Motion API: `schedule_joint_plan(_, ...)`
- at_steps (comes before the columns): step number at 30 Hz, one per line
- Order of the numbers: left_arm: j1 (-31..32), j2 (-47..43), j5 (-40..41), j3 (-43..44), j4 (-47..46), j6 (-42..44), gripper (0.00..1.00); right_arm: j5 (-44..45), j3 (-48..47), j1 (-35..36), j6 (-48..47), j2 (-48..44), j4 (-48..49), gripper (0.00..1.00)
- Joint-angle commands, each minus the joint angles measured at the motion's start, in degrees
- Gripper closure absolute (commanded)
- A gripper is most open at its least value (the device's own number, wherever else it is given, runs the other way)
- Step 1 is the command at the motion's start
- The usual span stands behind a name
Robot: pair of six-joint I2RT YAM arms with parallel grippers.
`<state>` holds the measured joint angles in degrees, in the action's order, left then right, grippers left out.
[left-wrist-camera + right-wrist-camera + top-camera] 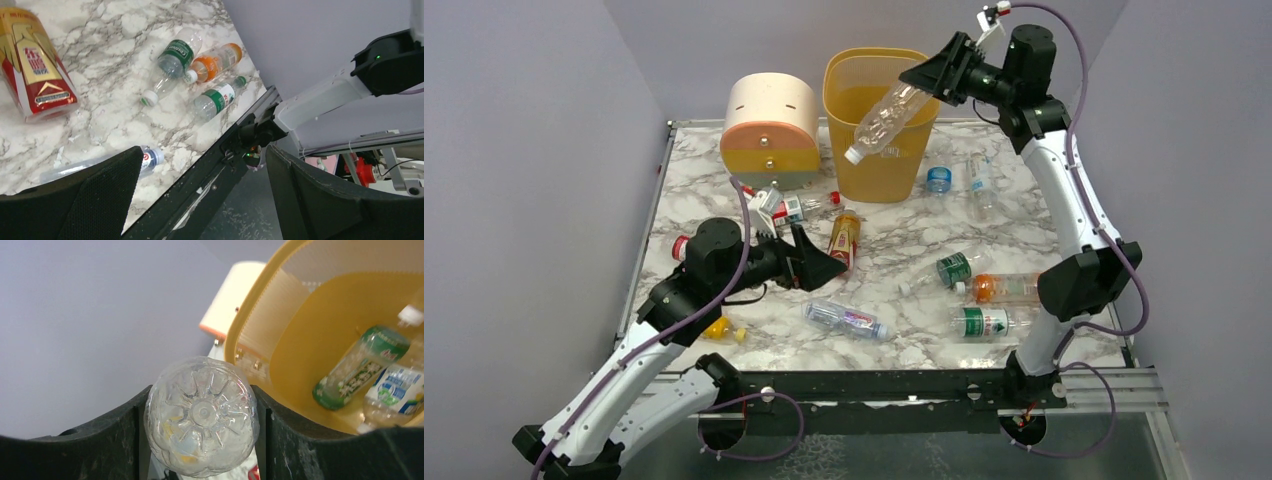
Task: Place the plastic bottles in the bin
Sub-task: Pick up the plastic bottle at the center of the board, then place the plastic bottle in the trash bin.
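From the top camera, the right gripper [921,85] is raised at the far side of the marble bench [896,235], clenched on the base end of a clear ribbed plastic bottle [886,122]. The bottle hangs tilted below and to the left of the gripper, white cap lowest, across the rim of the tall yellow-orange plastic bin [884,182]. Whether the cap is inside the rim or just in front of it is hard to tell from this angle. The left gripper [829,268] is held well above the bench, jaws spread wide with nothing between them. A red-and-gold labelled bottle [845,238] lies just beyond it, and a clear bottle with a blue-and-red label [844,320] lies on its near side.

In the left wrist view, the left gripper [202,155] is released and empty. The blue-and-red labelled bottle [145,160] lies just beside its left finger. Ahead of the gripper are the red-and-gold bottle [35,75], a green-labelled clear bottle [172,60], an orange bottle [215,62] touching it, and a green-and-white labelled bottle [215,97].

In the right wrist view, the right gripper [202,395] grasps the clear bottle [201,425], both fingers pressed against its sides. The bin [250,315] opens ahead and to the right of the gripper. Inside it lie a green-labelled bottle [360,365] and a white-and-blue labelled bottle [395,390].
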<state>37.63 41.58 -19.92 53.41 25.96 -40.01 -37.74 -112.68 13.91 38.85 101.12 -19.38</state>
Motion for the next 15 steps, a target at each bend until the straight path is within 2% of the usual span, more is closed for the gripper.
schedule_joint_plan(1,0.2,-3.3,-0.6,-4.3,0.4,-1.9,0.01,-2.5,-5.0,-3.5,8.0,3.3,10.7,0.46)
schedule_joint_plan(5,0.2,-6.6,-0.4,-7.2,0.8,-2.9,0.01,0.3,-8.7,-5.5,10.3,6.7,13.4,0.46)
schedule_joint_plan(15,0.2,-10.7,1.7,-9.9,1.1,-5.9,0.01,7.6,-10.0,-6.1,8.9,12.2,15.1,0.45)
